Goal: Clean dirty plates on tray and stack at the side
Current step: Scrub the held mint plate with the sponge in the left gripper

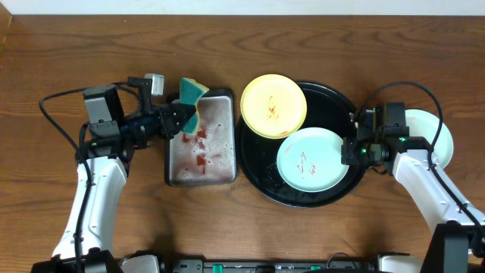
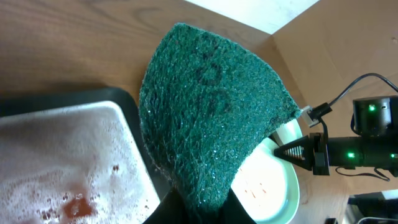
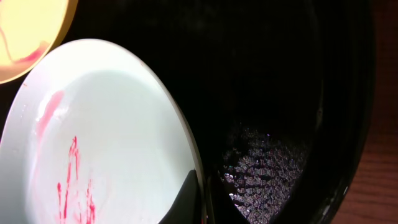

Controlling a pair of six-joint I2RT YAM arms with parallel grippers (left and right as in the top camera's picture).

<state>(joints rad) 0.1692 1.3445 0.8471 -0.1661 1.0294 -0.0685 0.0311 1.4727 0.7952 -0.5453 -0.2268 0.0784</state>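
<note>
1. The left claw pinches a green sponge at the upper edge of the grey soapy pan, left of centre in the overhead view.
2. The right claw is closed on the right rim of a blue-green plate. That plate lies in the black tray, right of centre, and has red smears near its middle.
3. I judge the scrub comes next, so carry the sponge across without touching the yellow plate, which overlaps the tray's upper-left rim.
4. Lay the scouring face flat and wipe towards the pinned rim, so the plate does not slip free.
5. Another pale plate lies on the desk at the far right, and the stack probably belongs there.
</note>
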